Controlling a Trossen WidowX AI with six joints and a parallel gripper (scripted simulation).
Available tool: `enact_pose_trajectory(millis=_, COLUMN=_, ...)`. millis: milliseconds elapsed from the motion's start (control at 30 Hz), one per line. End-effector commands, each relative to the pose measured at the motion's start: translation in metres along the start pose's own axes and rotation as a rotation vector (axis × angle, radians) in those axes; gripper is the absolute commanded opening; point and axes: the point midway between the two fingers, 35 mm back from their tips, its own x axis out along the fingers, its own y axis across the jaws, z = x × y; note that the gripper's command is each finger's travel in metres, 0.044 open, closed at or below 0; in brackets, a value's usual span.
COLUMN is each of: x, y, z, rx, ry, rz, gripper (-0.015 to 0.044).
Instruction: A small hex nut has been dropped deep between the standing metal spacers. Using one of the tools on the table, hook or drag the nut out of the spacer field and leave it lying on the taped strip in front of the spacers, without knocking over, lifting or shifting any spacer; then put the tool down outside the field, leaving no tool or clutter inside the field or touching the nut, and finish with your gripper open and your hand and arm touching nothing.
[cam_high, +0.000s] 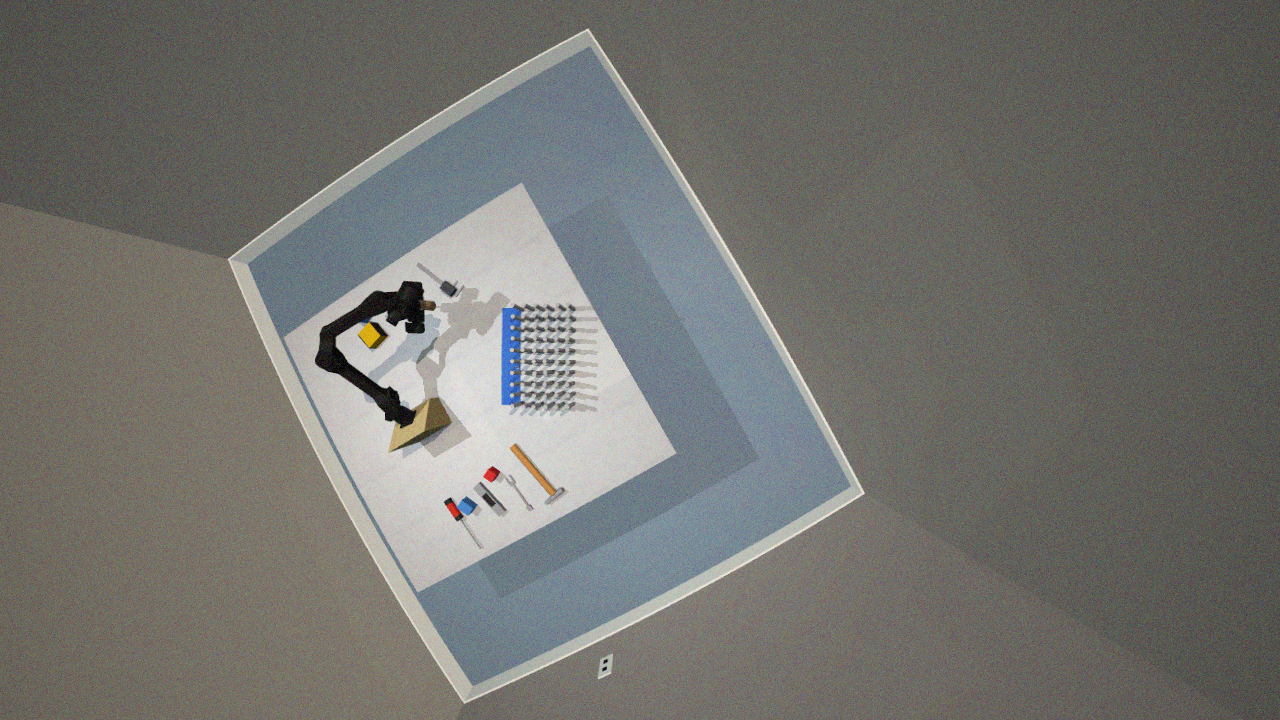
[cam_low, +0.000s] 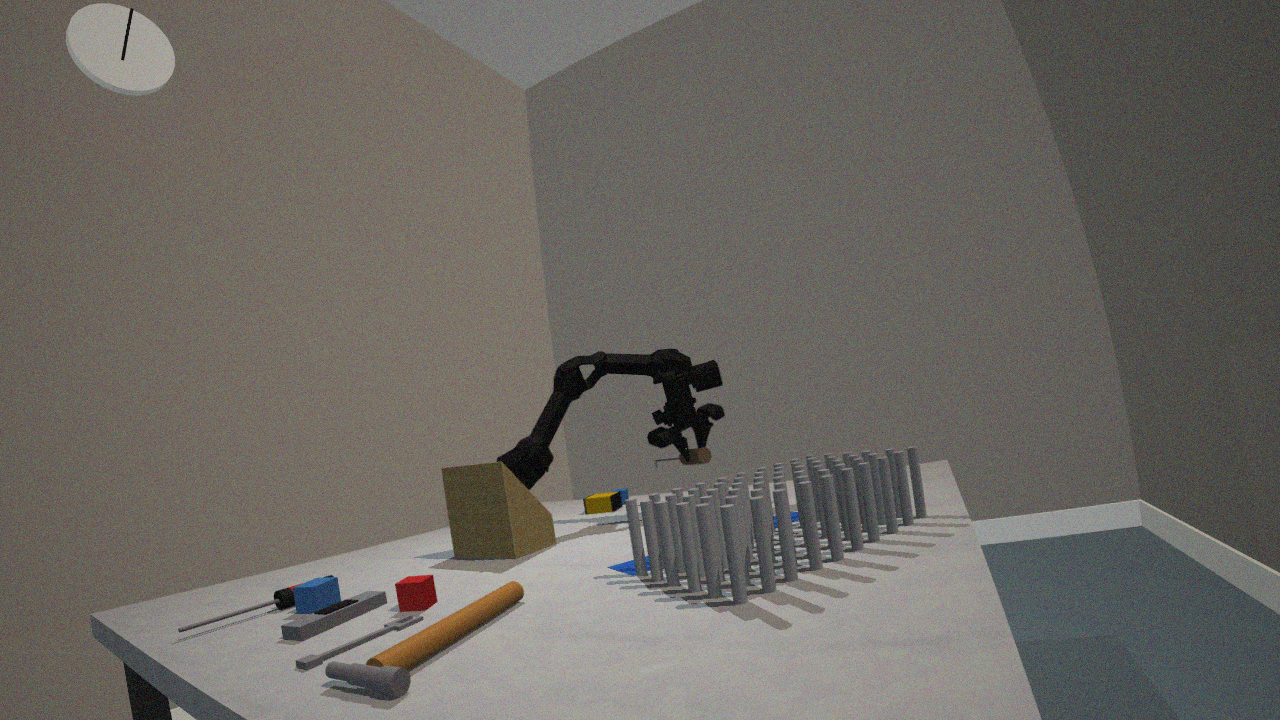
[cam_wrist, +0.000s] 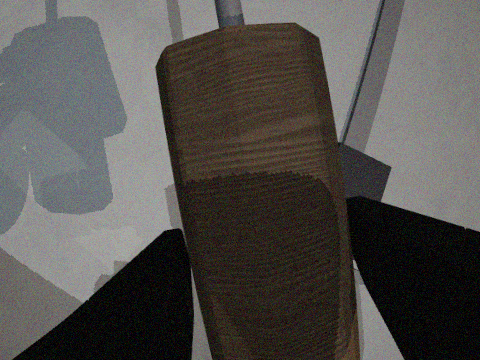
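Observation:
My gripper is shut on the wooden handle of a hook tool, held in the air to the taped side of the field. Its thin grey shaft ends in a short downward bend in the exterior view. The standing grey spacers form an upright field in several rows. The blue taped strip lies along their front edge. The hex nut cannot be made out in any view.
A grey caliper-like tool lies below and beside my gripper. A yellow block lies near the arm. A tan wedge stands at the arm's base. A hammer, red block and screwdriver lie opposite.

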Motion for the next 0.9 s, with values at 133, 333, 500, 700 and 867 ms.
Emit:
enact_pose_trajectory(millis=133, x=0.005, y=0.002, z=-0.002, rx=0.007, ry=0.0, rz=0.001, gripper=0.0)
enact_pose_trajectory(millis=333, x=0.009, y=0.003, z=-0.003, rx=0.008, ry=0.0, rz=0.002, gripper=0.0)
enact_pose_trajectory(millis=500, x=0.012, y=0.003, z=-0.004, rx=0.009, ry=0.0, rz=0.002, gripper=0.0)
enact_pose_trajectory(millis=700, x=0.016, y=0.004, z=-0.005, rx=0.01, ry=0.0, rz=0.003, gripper=0.0)
enact_pose_trajectory(millis=867, x=0.019, y=0.005, z=-0.006, rx=0.011, ry=0.0, rz=0.003, gripper=0.0)
